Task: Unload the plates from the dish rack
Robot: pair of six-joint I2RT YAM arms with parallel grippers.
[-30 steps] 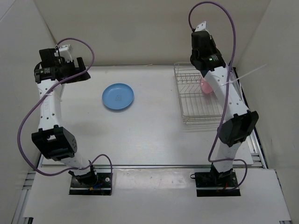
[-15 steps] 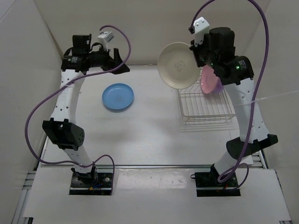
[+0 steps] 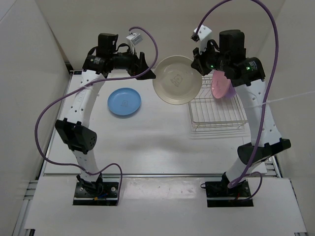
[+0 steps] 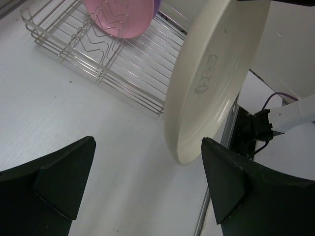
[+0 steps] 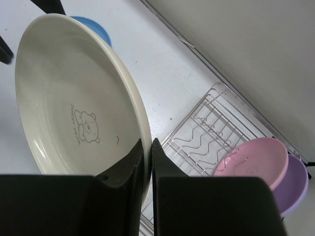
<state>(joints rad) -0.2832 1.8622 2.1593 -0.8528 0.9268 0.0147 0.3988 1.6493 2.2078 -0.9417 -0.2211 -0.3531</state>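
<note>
Overhead camera looks down; both wrist cameras closely share the cream plate [image 4: 211, 73].

right gripper [image 3: 198, 63] pulled cream plate [image 3: 176, 80] off rack [image 3: 216, 116], carried it left; left gripper [image 3: 146, 67] swung in beside it, jaws wide.

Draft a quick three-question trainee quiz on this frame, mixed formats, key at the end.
1. True or false: the left pincer is shut on the cream plate.
2. How many plates sit in the dish rack? A) one B) two C) three
3. Fill in: the plate lying flat on the table is ___.

Key
1. False: it is open; the right pincer grips the cream plate's rim and holds it aloft.
2. B: the pink plate and the purple plate.
3. Light blue; the blue plate lies left of the rack.
</note>
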